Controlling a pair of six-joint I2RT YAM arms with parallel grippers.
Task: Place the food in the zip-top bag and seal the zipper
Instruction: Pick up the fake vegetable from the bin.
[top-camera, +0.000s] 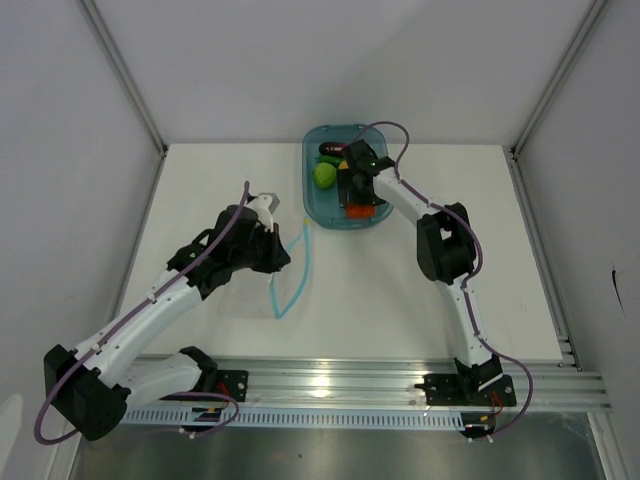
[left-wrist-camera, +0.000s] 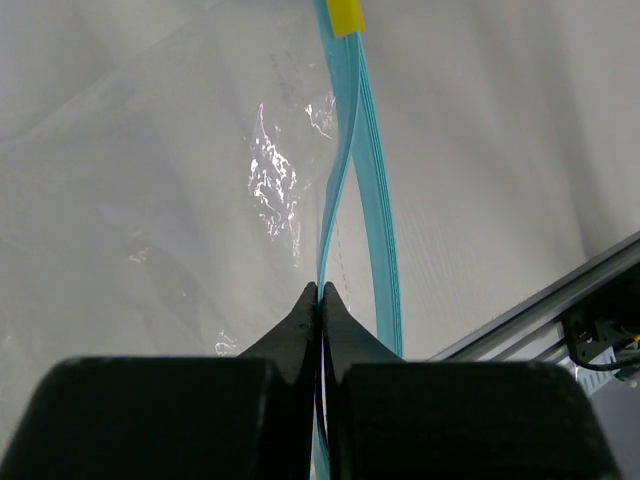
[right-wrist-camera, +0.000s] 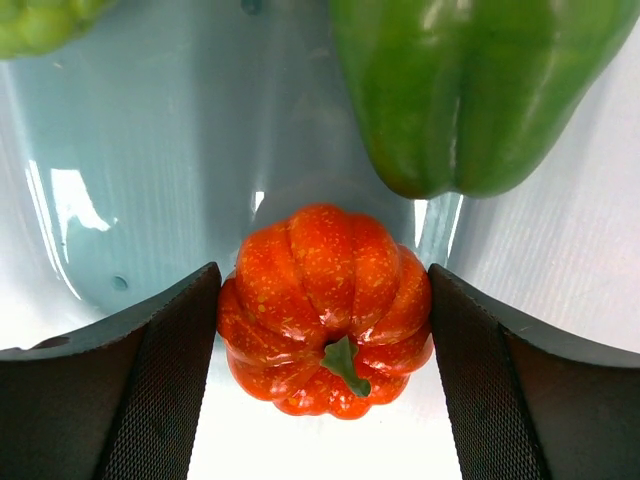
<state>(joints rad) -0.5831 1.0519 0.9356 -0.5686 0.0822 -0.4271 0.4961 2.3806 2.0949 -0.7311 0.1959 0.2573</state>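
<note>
My left gripper (top-camera: 272, 215) (left-wrist-camera: 322, 290) is shut on the light blue zipper (top-camera: 300, 262) (left-wrist-camera: 378, 240) of the clear zip-top bag (left-wrist-camera: 190, 200), holding it up above the white table. The strip's two halves stand apart, and a yellow tab (left-wrist-camera: 347, 15) sits at the far end. My right gripper (top-camera: 358, 198) (right-wrist-camera: 323, 280) is down in the teal tray (top-camera: 312, 205) (right-wrist-camera: 150, 150). Its fingers touch both sides of the orange-red pumpkin (top-camera: 358, 211) (right-wrist-camera: 325, 300). A green pepper (right-wrist-camera: 470, 90), a light green fruit (top-camera: 324, 175) (right-wrist-camera: 40, 20) and a purple eggplant (top-camera: 330, 150) lie in the tray.
The tray stands at the back middle of the table. White walls enclose the table on the left, back and right. An aluminium rail (top-camera: 350, 385) (left-wrist-camera: 540, 315) runs along the near edge by the arm bases.
</note>
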